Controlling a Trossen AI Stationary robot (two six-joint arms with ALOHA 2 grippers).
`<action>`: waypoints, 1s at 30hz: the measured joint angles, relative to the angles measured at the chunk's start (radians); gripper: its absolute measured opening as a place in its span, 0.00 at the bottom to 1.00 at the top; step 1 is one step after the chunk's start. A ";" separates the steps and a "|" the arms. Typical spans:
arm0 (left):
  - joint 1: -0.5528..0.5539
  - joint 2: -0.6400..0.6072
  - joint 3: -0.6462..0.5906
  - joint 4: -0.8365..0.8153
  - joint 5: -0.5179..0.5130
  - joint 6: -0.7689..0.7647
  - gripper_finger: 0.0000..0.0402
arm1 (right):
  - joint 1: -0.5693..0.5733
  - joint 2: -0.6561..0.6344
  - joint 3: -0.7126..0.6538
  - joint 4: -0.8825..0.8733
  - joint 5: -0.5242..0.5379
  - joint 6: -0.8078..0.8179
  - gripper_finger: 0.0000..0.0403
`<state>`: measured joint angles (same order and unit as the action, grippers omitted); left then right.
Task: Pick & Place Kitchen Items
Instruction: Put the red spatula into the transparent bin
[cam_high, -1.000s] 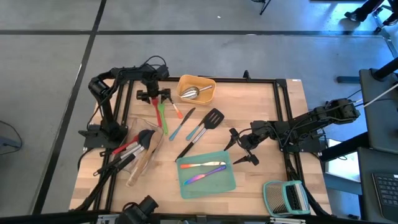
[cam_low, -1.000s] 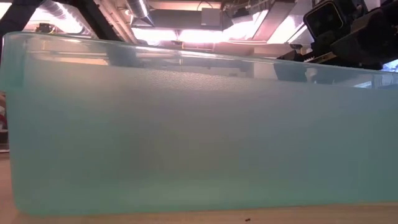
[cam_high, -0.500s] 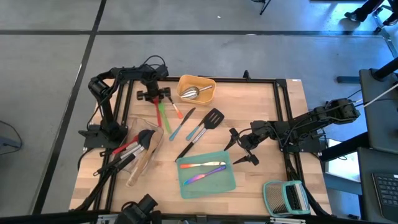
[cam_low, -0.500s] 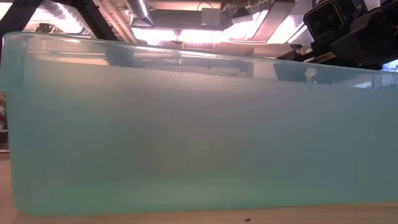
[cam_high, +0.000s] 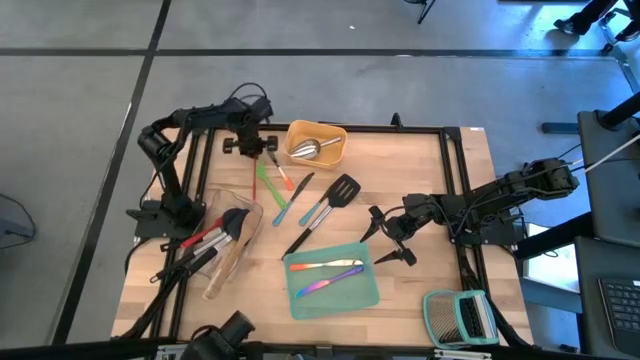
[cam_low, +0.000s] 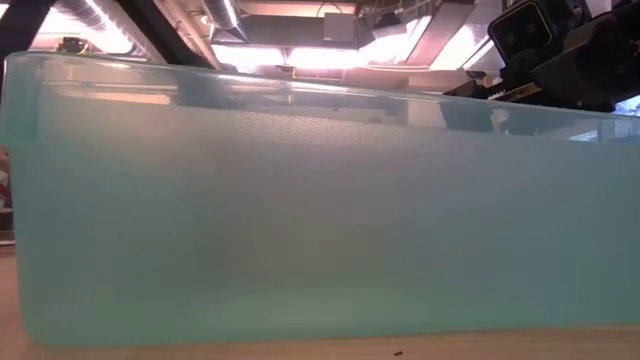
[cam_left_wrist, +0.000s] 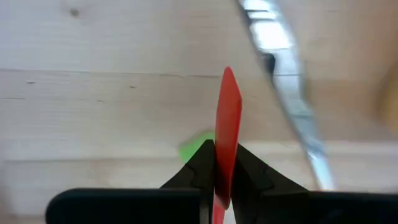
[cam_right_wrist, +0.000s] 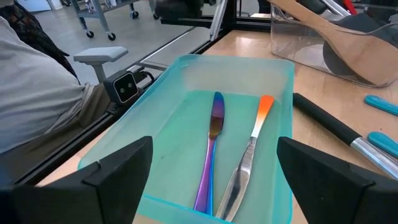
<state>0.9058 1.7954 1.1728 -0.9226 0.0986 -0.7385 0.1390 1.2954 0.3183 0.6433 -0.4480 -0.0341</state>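
Note:
My left gripper (cam_high: 252, 147) hangs fingers-down over the far left of the table, beside the yellow tray (cam_high: 330, 133), and is shut on a red utensil (cam_left_wrist: 227, 112). A green utensil (cam_high: 267, 184) lies on the wood just under it. My right gripper (cam_high: 386, 240) stands open at the right edge of the teal tray (cam_high: 345, 300). In the right wrist view its fingers flank that tray's end without touching it. Two cutlery pieces (cam_right_wrist: 214, 140), one of them iridescent, lie in the tray. My left gripper pinches the red utensil's thin flat part (cam_left_wrist: 227, 158) between its two fingers (cam_left_wrist: 199, 165), coming from above and pointing down. The piece shows edge-on and reaches past the fingertips. Whether its far end is on the table I cannot tell.
A steel scoop (cam_high: 307, 150) lies in the yellow tray. The clear tray (cam_high: 225, 245) at the left holds black, red and wooden tools. Blue-handled tools (cam_high: 293, 200) and a black turner (cam_high: 340, 190) lie mid-table. A teal-framed rack (cam_high: 460, 315) stands near right. The teal tray's wall (cam_low: 320, 200) fills the low view.
My left gripper has shut on the red utensil and has risen a little, drifting toward the table's far edge. The red utensil has come up with it from beside the green one.

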 joint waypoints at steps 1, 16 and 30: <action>-0.007 -0.016 0.011 -0.007 0.001 0.008 0.05 | 0.000 0.000 0.000 0.006 0.000 0.000 0.86; -0.368 -0.490 0.014 0.208 -0.136 0.157 0.05 | 0.000 0.000 0.002 0.386 0.004 0.381 0.86; -0.934 -0.602 -0.196 0.965 -0.292 0.402 0.05 | 0.029 0.000 0.443 -0.111 0.113 0.108 0.86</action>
<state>-0.0278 1.1938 0.9770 0.0423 -0.1933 -0.3366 0.1684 1.2953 0.7614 0.5324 -0.3353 0.0737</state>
